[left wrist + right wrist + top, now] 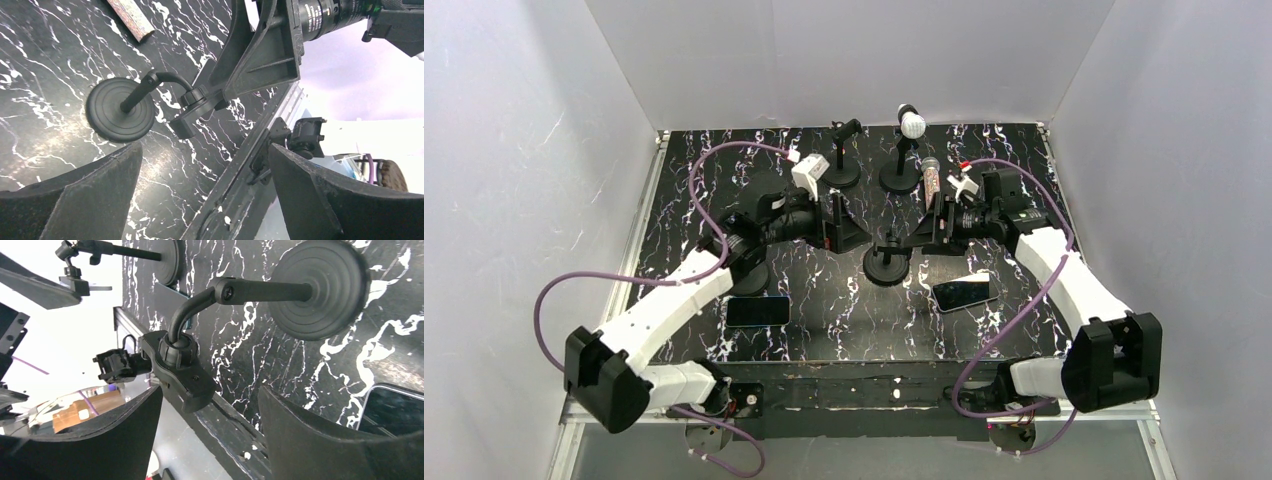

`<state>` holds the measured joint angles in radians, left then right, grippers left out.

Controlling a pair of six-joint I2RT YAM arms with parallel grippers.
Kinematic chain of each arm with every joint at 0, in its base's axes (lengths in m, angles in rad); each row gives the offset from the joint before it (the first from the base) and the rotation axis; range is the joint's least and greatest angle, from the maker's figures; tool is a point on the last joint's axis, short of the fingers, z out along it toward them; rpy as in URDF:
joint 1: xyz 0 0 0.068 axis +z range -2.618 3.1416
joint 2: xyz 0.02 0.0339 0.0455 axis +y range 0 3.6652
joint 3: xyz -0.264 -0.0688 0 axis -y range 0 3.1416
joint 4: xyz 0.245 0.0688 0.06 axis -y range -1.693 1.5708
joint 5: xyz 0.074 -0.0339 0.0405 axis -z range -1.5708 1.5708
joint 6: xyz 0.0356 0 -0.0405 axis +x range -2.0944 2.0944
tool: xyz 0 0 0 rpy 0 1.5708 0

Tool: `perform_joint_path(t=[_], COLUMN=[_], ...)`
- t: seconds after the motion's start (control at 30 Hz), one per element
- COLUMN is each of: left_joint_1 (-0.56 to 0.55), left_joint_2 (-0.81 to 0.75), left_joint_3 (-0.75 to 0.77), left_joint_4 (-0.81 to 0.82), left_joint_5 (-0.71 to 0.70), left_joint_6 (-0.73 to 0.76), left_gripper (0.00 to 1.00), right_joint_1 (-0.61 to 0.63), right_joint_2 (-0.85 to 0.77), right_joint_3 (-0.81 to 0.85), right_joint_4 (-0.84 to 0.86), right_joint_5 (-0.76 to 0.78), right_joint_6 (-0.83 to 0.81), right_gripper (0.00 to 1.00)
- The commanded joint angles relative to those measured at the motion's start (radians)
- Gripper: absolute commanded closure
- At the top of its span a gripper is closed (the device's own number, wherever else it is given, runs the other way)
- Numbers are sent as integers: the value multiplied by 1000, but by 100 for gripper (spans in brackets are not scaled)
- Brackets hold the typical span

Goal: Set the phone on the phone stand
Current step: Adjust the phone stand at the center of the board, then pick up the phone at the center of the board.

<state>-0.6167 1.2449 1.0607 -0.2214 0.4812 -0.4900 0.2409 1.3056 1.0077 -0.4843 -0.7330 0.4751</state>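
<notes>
Two phones lie flat, screen up, on the desk (854, 325): the left phone (759, 310) near the front beside the left arm's forearm, and the right phone (964, 292) just to the right of the stand (887, 266), below the right arm's wrist. Neither is held, and the stand's cradle (182, 367) is empty, so the task looks barely begun. The stand sits mid-desk on a round base (320, 287), its bent neck carrying the cradle up and toward the front edge. Both arms reach in from either side, so the left fingers (846, 232) and right fingers (930, 232) hang near the stand, apart from it and facing each other across it. Both wrist views show each pair spread wide with nothing between them and the stand framed in the gap, probably to sight it or get ready to steady it. The right phone looks like the easier pick, since a corner of it already shows in the right wrist view and it is the one nearer the stand. Lying flat, it offers only thin edges, so the fingers would have to come down over its sides. Two more stands (842, 165) at the back are well apart from all this and seem to play no part.
</notes>
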Motion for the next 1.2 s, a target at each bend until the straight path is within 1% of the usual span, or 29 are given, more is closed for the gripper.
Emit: perform_joint_path(t=[0.0,0.23,0.33,0.43,0.5,0.6,0.73,0.83,0.97,1.17], left_joint_1=[0,0,0,0,-1,-10,-62,-119,-216,-347], left_joint_2=[-100,-180,-164,-112,-58,41,183,303,483,687], left_joint_3=[-42,-54,-25,30,78,160,293,408,592,779], left_joint_4=[20,52,58,55,51,48,30,-22,-124,-247], left_joint_5=[-81,-135,-138,-108,-66,-8,19,14,-2,-97], left_joint_6=[63,112,122,132,135,135,163,192,244,352], left_gripper=[2,2,2,2,2,2,2,2,2,2], right_joint_1=[-17,-109,-179,-230,-296,-350,-405,-443,-494,-601], right_joint_2=[-73,-127,-148,-166,-191,-231,-279,-303,-340,-351], right_joint_3=[16,-61,-102,-144,-177,-224,-265,-277,-325,-389], right_joint_4=[-38,-26,-12,-13,-12,-21,-56,-91,-87,-62], right_joint_5=[84,101,90,88,104,159,257,298,328,366], right_joint_6=[-54,-52,-25,5,23,37,63,69,72,51], right_gripper=[21,18,18,17,17,16,13,11,11,11])
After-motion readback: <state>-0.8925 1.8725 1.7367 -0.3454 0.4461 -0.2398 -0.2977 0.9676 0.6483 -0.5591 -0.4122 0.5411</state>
